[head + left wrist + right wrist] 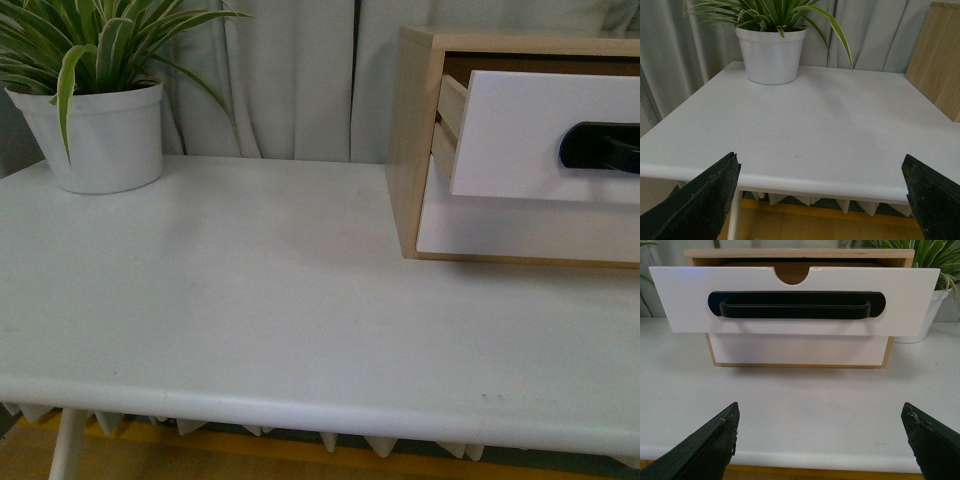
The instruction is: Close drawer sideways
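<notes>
The drawer [520, 135] has a white front, a long black bar handle [598, 146] and light wood sides. It stands pulled out of a small light-wood cabinet [412, 140] at the table's back right. In the right wrist view the drawer [790, 320] faces the camera, handle [796, 305] across its middle. My right gripper [820, 412] is open and empty over the table's front edge, well short of the drawer. My left gripper [821, 162] is open and empty at the front edge, with the cabinet's wood side [937, 55] far off. Neither arm shows in the front view.
A white pot with a striped green plant [95, 120] stands at the table's back left. The white table [260, 300] lies between pot and cabinet. A lower white drawer front [520, 235] sits shut under the open one. Grey curtains hang behind.
</notes>
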Robot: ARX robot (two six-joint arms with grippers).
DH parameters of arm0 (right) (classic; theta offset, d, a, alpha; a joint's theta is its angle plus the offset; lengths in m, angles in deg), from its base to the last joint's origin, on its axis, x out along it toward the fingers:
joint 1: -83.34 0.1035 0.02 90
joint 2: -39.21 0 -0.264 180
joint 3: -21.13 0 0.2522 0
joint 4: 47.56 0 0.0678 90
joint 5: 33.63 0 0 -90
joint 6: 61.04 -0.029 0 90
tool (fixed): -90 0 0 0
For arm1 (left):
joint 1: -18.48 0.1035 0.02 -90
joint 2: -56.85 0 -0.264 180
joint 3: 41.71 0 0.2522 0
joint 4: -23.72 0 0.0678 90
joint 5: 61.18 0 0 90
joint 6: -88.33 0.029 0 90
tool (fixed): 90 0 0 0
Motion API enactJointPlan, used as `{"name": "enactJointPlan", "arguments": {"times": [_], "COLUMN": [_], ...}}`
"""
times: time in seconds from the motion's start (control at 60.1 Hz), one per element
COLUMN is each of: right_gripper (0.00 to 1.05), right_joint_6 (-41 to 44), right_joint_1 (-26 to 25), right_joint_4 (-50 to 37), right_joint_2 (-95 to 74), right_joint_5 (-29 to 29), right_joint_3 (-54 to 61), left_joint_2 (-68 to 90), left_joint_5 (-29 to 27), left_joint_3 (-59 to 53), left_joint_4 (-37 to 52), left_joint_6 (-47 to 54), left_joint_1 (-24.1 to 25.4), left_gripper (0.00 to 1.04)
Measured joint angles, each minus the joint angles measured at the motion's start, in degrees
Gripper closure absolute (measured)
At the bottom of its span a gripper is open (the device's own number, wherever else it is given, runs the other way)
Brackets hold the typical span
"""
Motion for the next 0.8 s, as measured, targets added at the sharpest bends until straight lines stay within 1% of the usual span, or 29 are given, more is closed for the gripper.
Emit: {"name": "enactJointPlan", "arguments": {"times": [0.799], "right_gripper": [0.09], "right_joint_6": [0.0], "right_joint_1": [0.0], "right_joint_4": [0.0], "right_joint_2": [0.0], "right_joint_5": [0.0], "right_joint_3": [0.0], "left_joint_2": [0.0], "left_joint_5": [0.0], "left_joint_3": [0.0], "left_joint_4": [0.0], "left_joint_6": [0.0], "left_joint_1": [0.0], "left_gripper": [0.06]}}
